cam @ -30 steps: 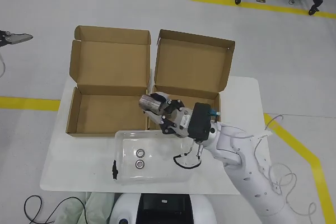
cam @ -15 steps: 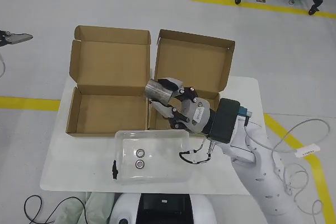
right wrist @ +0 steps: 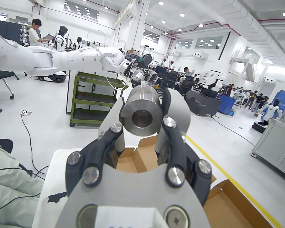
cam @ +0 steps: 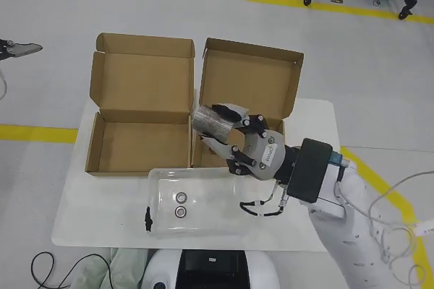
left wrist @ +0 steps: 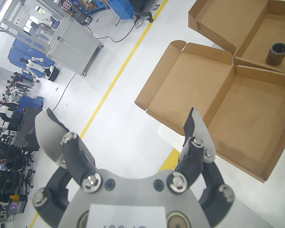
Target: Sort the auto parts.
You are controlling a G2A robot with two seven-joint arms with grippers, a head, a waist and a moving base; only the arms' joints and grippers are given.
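Jaws: my right gripper (right wrist: 143, 103) pinches steel sleeve (cam: 212, 121) by its flanks; my left gripper (left wrist: 121, 119) spread, empty, off to one side | right carton (cam: 249, 79): beneath sleeve | clear tray (cam: 202, 217): near table (cam: 315, 119) edge | sleeve: judged heavy, rigid, slick, so grip mid-length, firmly | two rings (cam: 181, 196): in tray.

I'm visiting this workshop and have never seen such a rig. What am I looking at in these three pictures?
This is a two-armed robot at a white table. One picture looks down from above its arms; the other two come from cameras on its wrists. On the table stand two open cardboard boxes and a clear tray holding two metal rings, a small black part at its edge. The right gripper is shut on a metal cylinder above the boxes. The left gripper hangs open, empty, out over the floor. One box contains a dark cylinder.
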